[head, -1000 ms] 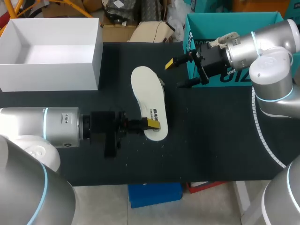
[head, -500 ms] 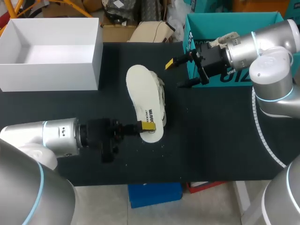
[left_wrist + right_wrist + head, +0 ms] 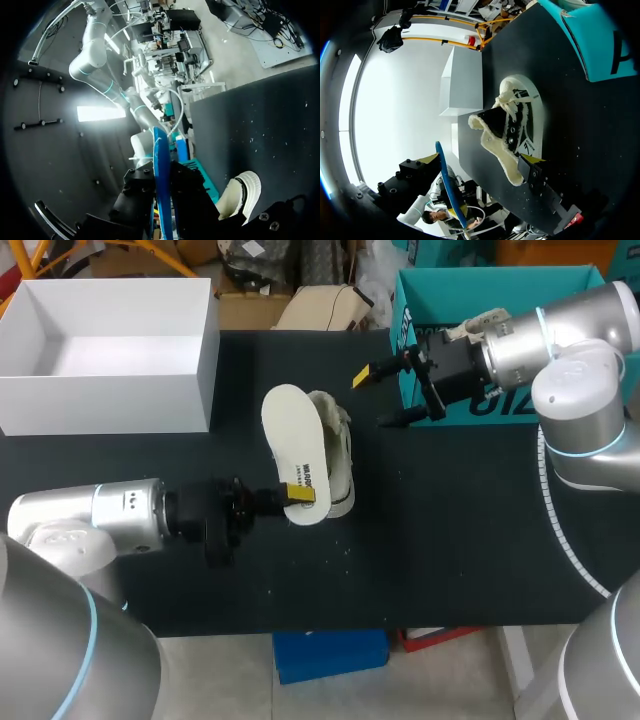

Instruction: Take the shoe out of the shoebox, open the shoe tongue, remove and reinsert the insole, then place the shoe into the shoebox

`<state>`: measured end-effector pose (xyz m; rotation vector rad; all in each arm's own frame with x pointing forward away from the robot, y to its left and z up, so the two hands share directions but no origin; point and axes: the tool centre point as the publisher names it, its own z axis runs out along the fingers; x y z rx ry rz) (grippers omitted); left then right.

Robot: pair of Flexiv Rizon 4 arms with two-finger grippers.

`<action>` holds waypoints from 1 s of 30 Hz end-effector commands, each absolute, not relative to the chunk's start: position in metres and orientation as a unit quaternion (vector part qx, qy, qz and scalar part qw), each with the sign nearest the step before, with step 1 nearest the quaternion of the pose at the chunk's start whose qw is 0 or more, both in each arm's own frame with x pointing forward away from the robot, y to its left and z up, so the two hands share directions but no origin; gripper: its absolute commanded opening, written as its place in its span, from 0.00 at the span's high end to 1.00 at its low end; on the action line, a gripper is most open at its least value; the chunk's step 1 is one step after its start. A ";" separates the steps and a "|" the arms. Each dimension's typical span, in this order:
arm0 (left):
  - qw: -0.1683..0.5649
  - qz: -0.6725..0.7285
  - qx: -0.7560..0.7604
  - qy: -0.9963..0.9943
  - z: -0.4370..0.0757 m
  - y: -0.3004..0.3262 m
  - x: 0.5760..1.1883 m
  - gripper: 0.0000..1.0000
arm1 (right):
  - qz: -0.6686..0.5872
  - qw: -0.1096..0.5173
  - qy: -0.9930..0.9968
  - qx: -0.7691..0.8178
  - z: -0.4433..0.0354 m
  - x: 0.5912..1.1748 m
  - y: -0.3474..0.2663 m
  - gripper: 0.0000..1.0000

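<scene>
In the head view my left gripper [image 3: 297,493] is shut on the heel end of a white insole [image 3: 290,435] and holds it tilted above the black table. The cream shoe [image 3: 339,455] lies on the table just right of the insole, partly hidden by it. In the left wrist view the insole [image 3: 161,165] shows edge-on with a blue underside between my left gripper [image 3: 162,212] fingers, and the shoe [image 3: 243,192] lies beside it. My right gripper [image 3: 378,398] hangs open to the right of the shoe with nothing in it. From the right wrist, the shoe [image 3: 512,127] lies ahead of the right gripper [image 3: 480,159], and the insole [image 3: 449,185] shows as a blue edge.
A white open shoebox [image 3: 205,360] stands at the table's back left. At the back right, behind my right gripper, stands a teal box [image 3: 410,310]. The black table [image 3: 450,530] is bare along the front and to the right of the shoe.
My left gripper has carried the insole leftward and a little back, off the shoe, so the shoe now shows beside it. The right arm has kept still.
</scene>
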<state>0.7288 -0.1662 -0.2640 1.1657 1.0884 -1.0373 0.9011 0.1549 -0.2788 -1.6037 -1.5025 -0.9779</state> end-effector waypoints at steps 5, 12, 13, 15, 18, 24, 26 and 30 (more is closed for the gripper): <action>0.565 -0.457 0.511 0.460 -0.280 -0.168 0.760 1.00 | -0.380 0.360 -0.582 -0.622 -0.280 0.901 0.156 0.00; 0.548 -0.456 0.523 0.467 -0.288 -0.173 0.787 1.00 | -0.380 0.360 -0.582 -0.622 -0.280 0.901 0.156 0.00; 0.543 -0.454 0.528 0.470 -0.288 -0.174 0.791 1.00 | -0.380 0.360 -0.582 -0.622 -0.280 0.901 0.156 0.00; 0.541 -0.451 0.532 0.470 -0.288 -0.177 0.797 1.00 | -0.380 0.360 -0.582 -0.622 -0.280 0.901 0.156 0.00; 0.537 -0.450 0.539 0.469 -0.288 -0.181 0.805 1.00 | -0.380 0.360 -0.582 -0.622 -0.280 0.901 0.156 0.00; 0.531 -0.452 0.545 0.466 -0.289 -0.192 0.814 1.00 | -0.380 0.360 -0.582 -0.622 -0.280 0.901 0.156 0.00; 0.530 -0.452 0.546 0.466 -0.290 -0.194 0.814 1.00 | -0.380 0.360 -0.582 -0.622 -0.280 0.901 0.156 0.00; 0.526 -0.455 0.554 0.457 -0.292 -0.197 0.811 1.00 | -0.380 0.360 -0.582 -0.622 -0.280 0.901 0.156 0.00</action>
